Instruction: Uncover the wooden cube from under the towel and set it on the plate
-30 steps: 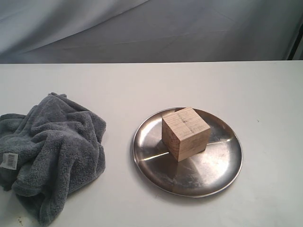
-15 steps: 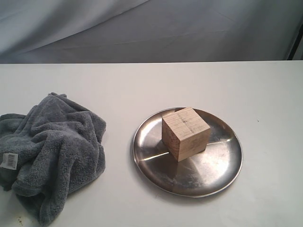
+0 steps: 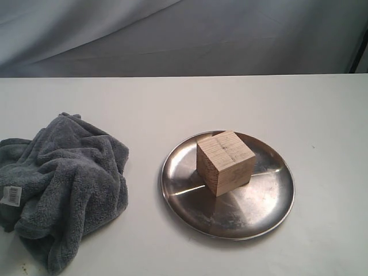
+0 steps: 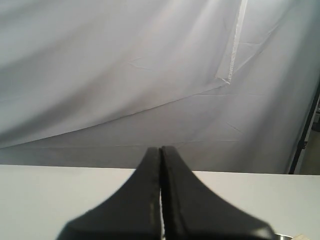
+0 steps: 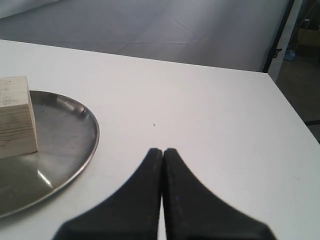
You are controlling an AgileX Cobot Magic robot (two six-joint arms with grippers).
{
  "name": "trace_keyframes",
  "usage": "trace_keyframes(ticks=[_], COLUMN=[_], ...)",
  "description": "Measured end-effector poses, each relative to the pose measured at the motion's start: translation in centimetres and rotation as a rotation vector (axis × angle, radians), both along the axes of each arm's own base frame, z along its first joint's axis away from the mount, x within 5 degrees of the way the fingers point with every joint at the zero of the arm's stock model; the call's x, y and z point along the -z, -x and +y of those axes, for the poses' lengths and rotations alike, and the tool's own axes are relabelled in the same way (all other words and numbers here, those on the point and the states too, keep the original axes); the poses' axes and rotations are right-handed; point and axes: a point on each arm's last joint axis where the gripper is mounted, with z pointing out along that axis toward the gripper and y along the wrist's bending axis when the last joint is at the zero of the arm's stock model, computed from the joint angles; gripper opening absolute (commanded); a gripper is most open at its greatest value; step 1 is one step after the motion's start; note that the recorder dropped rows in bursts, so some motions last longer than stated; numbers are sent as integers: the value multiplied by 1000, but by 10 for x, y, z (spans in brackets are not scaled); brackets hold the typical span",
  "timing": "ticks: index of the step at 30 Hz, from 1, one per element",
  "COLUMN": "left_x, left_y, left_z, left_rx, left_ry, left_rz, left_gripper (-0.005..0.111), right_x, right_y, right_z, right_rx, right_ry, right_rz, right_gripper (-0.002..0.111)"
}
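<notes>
Left gripper (image 4: 160, 152): jaws pressed together, holding nothing.
Right gripper (image 5: 162, 152): jaws pressed together, empty, over the counter (image 5: 215, 110).
Towel (image 3: 63, 184): dark grey, crumpled, near left of counter (white tag (image 3: 11, 195) at its left edge).
Plate (image 3: 261, 201): silver, right of towel, apart from it.
Wooden cube (image 3: 225, 162): uncovered, standing on the plate, slightly toward its far side.
Backdrop (image 3: 184, 34): grey cloth.

Staged test bench, laboratory type: plain white counter (image 3: 190, 98) backed by a draped grey fabric backdrop (image 3: 201, 34); dark frame post (image 3: 360, 56) at the right edge.
</notes>
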Motion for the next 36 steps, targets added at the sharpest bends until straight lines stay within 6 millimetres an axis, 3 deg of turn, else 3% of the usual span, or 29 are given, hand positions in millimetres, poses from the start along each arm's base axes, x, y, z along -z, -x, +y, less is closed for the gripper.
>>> trace_keyframes(ticks=[16,21,36], left_x=[2,7,3], left_y=[1,14,61], left_z=[0,5,11], left_rx=[5,-36,-209], left_ry=[-9,-68,-188], left_rz=[26,57,-101], left_gripper=[0,0,0], right_x=[0,0,0], right_y=[0,0,0], right_z=[0,0,0], right_rx=[0,0,0], right_ry=[0,0,0], right_rz=[0,0,0], right_gripper=[0,0,0])
